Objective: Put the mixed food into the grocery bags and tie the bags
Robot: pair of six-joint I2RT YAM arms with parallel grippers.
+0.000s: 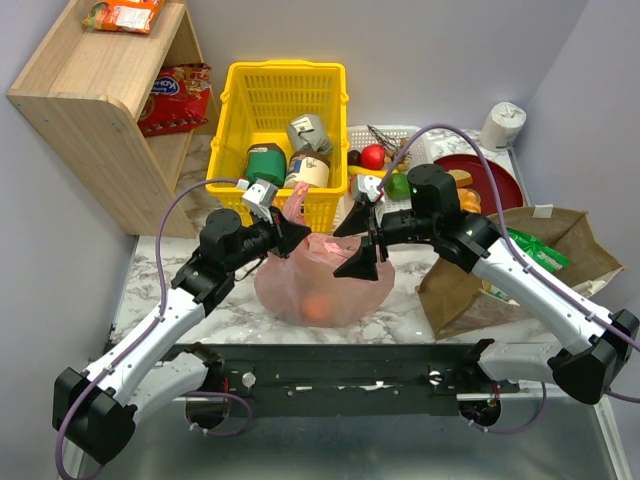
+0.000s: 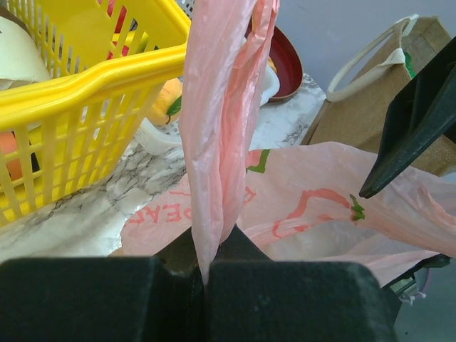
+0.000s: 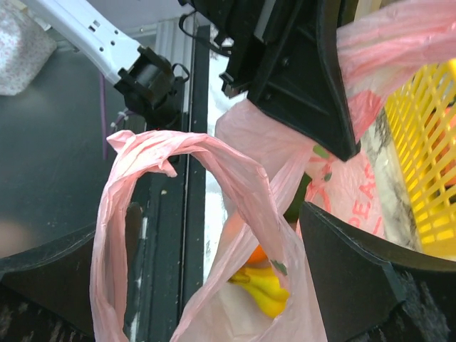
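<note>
The pink plastic bag (image 1: 322,285) lies on the marble table between my arms. Yellow bananas (image 3: 267,288) and a small orange fruit (image 3: 258,254) show inside it. My left gripper (image 2: 203,274) is shut on one of the bag's loop handles (image 2: 221,107), which stands stretched upward. My right gripper (image 3: 214,285) is open, its fingers (image 3: 370,278) on either side of the other loop handle (image 3: 178,157) without touching it. The brown paper bag (image 1: 520,265) lies at the right with the green crisp packet (image 1: 535,252) at its mouth.
A yellow basket (image 1: 232,140) with tins and jars stands just behind the pink bag. A wooden shelf (image 1: 100,90) with snack packets fills the back left. A red plate (image 1: 495,175), a white roll (image 1: 503,122) and a small tray (image 1: 395,132) of produce sit at the back right.
</note>
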